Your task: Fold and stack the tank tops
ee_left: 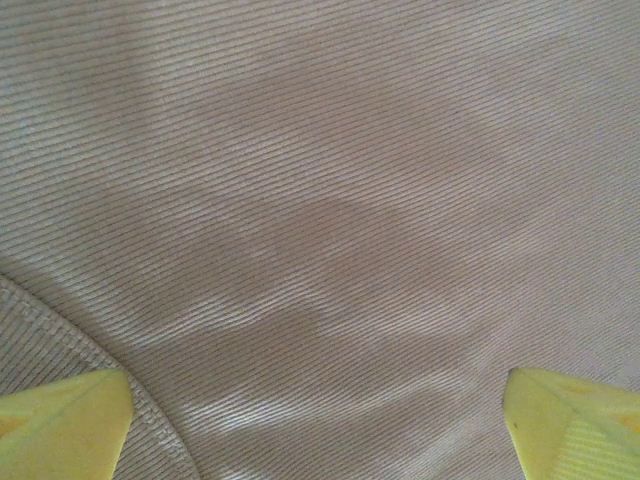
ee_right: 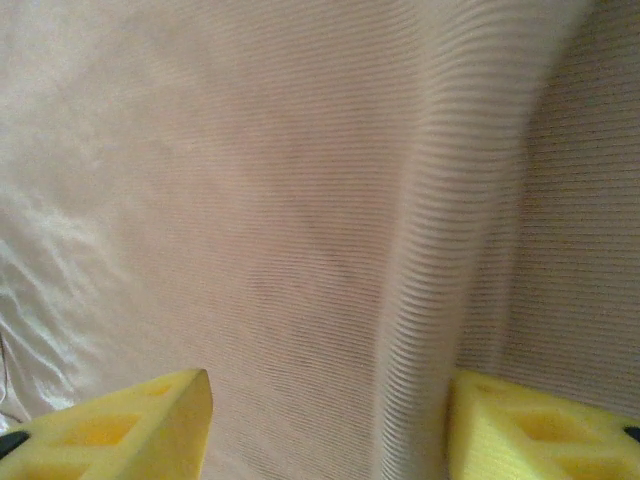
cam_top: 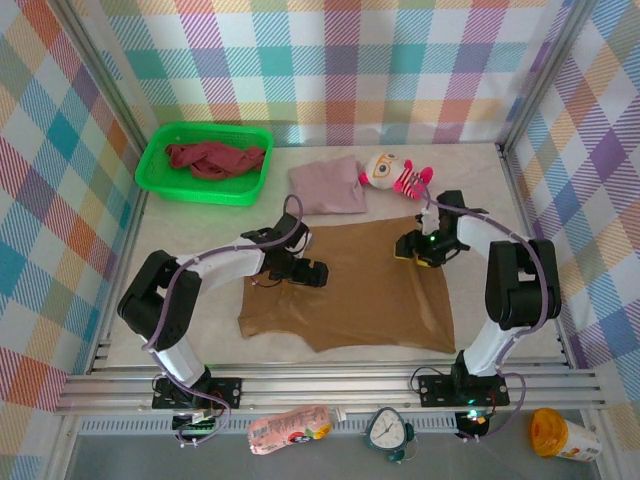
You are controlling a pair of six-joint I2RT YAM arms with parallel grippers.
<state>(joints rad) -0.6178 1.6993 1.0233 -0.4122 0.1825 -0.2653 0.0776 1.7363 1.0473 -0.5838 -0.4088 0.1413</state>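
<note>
My left arm (cam_top: 215,265) and right arm (cam_top: 512,272) are bent at the elbow, reaching toward each other. My left gripper (cam_top: 306,272) points down, jaws spread wide; my right gripper (cam_top: 416,248) sits low, jaws parted somewhat narrower.

a back wall (cam_top: 340,60) of plaid cloth in teal, orange, pink and yellow closes the far side. a left wall (cam_top: 50,170) and a right wall (cam_top: 595,170) in the same check slant in toward it. thin metal posts (cam_top: 103,80) mark the rear corners. the table (cam_top: 490,175) is pale beige and matte, evenly lit, with no hard shadows. silver rails (cam_top: 330,385) run along its near edge.
</note>
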